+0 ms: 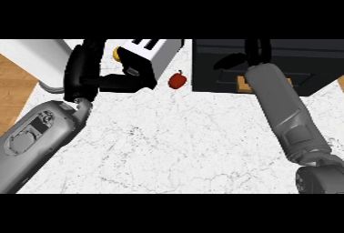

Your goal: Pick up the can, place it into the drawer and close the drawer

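Observation:
The black drawer (316,63) fills the top right, seen from above. My right forearm runs up from the lower right, and my right hand (255,49) is in front of the dark drawer, black against black. A small tan thing (240,84) shows on both sides of the forearm near the drawer's front edge; I cannot tell whether it is the can. No can shows plainly anywhere else. My left hand (86,68) stands at the upper left, fingers straight up and thumb stretched towards the toaster, holding nothing.
A white and black toaster (156,54) stands at the top centre, right beside my left thumb. A small red pepper (177,80) lies between the toaster and the drawer. A white rounded object (37,59) sits at the top left. Wooden floor shows past the marble counter's (174,145) left edge.

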Robot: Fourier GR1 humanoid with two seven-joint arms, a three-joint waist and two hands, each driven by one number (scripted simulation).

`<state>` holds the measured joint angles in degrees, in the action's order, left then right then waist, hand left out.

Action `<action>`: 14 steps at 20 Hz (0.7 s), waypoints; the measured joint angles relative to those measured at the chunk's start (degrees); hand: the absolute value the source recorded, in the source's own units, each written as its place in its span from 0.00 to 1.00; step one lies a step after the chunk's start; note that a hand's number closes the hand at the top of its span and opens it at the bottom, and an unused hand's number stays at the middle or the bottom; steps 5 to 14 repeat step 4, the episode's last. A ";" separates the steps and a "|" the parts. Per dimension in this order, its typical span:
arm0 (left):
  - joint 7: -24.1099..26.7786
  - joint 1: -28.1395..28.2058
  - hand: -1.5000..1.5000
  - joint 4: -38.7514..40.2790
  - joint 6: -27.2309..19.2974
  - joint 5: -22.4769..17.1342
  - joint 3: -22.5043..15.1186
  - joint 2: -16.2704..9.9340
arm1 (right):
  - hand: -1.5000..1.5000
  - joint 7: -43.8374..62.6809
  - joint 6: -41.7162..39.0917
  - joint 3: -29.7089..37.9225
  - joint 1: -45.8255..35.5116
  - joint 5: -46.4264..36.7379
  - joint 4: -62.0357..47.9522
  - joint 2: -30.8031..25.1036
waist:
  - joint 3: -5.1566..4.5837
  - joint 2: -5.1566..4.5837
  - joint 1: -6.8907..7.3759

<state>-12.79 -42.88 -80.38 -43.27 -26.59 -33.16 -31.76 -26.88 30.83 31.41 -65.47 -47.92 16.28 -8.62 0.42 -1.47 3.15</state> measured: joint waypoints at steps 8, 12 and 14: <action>0.97 2.47 0.00 -1.15 0.66 0.06 1.34 -0.94 | 0.00 -1.58 -2.57 3.53 -1.21 4.67 0.45 1.44 | -0.09 0.23 -0.39; 0.97 2.47 0.00 -1.15 0.66 0.06 1.34 -0.94 | 0.00 -1.58 -2.57 3.53 -1.21 4.67 0.45 1.44 | -0.09 0.23 -0.39; 0.97 2.47 0.00 -1.15 0.66 0.06 1.34 -0.94 | 0.00 -1.58 -2.57 3.53 -1.21 4.67 0.45 1.44 | -0.09 0.23 -0.39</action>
